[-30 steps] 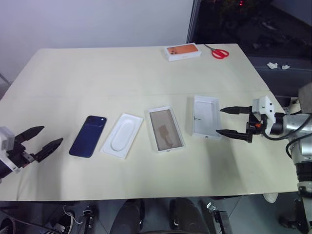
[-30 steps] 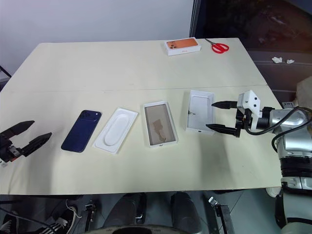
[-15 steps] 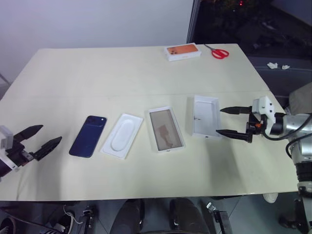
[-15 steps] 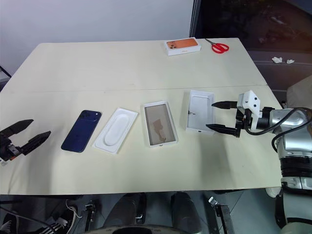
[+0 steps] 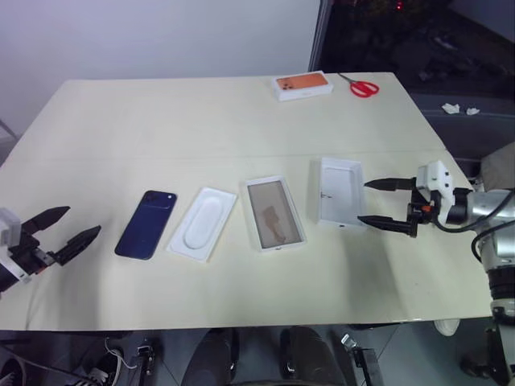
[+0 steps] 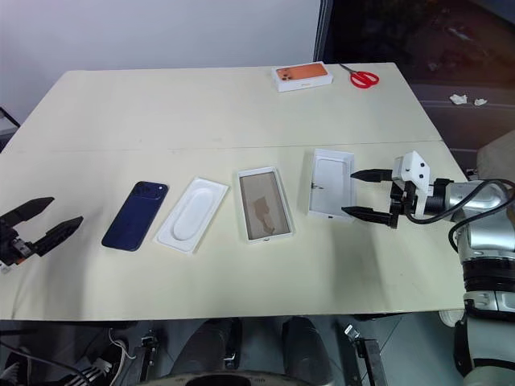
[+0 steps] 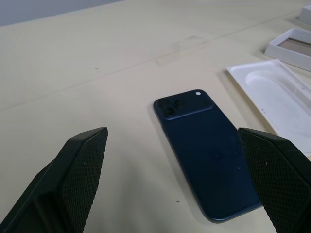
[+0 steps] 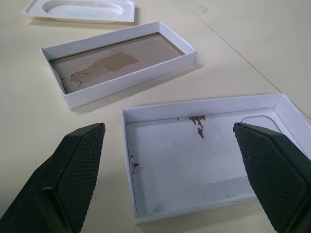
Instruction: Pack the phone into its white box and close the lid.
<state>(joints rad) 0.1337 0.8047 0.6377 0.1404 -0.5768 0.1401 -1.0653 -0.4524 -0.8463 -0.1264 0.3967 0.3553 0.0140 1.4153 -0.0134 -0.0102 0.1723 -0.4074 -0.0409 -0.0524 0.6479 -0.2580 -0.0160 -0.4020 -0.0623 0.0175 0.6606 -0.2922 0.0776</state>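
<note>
The dark navy phone lies flat on the table, camera cluster at its far end, left of centre. My left gripper hovers open a short way to the phone's left, pointing toward it; in the left wrist view the phone sits between and beyond the spread fingers. The white box, brownish-grey inside, rests at the table's middle. The lid lies inside-up to its right. My right gripper stands open just right of the lid, nothing held; the right wrist view looks over the lid and the white box.
A flat white insert with an oval recess lies between the phone and the white box. An orange-topped box and red scissors sit at the table's far edge. Bare tabletop spreads behind the row of things.
</note>
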